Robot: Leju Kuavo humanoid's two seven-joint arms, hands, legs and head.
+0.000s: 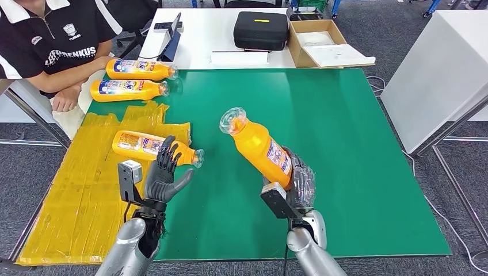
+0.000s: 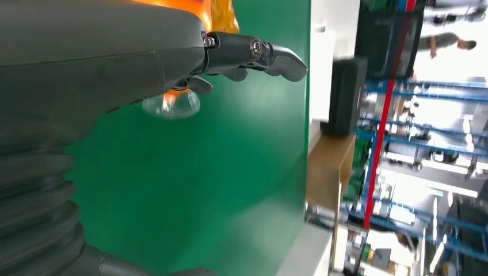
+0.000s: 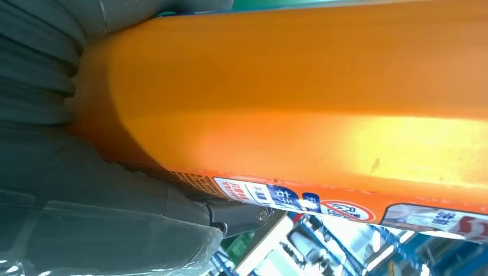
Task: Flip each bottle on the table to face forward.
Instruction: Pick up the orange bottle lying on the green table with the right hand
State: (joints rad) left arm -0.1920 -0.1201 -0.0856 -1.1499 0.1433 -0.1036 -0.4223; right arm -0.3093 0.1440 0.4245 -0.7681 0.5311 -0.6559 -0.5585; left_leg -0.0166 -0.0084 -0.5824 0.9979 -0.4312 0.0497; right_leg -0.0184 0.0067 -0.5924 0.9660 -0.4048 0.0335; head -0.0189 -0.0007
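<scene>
Right hand [image 1: 299, 187] grips an orange bottle [image 1: 259, 148] by its base, lifted off the green mat [image 1: 334, 132], tilted, clear cap pointing away and to the left. Left hand [image 1: 164, 175] holds nothing, fingers spread and raised, just in front of a second bottle [image 1: 144, 145] lying on yellow sheeting [image 1: 75, 190]. Two more bottles [image 1: 135, 79] lie at the far left edge by a seated person [image 1: 52, 46]. Beyond: black case [image 1: 260, 30], cardboard box [image 1: 322, 41].
</scene>
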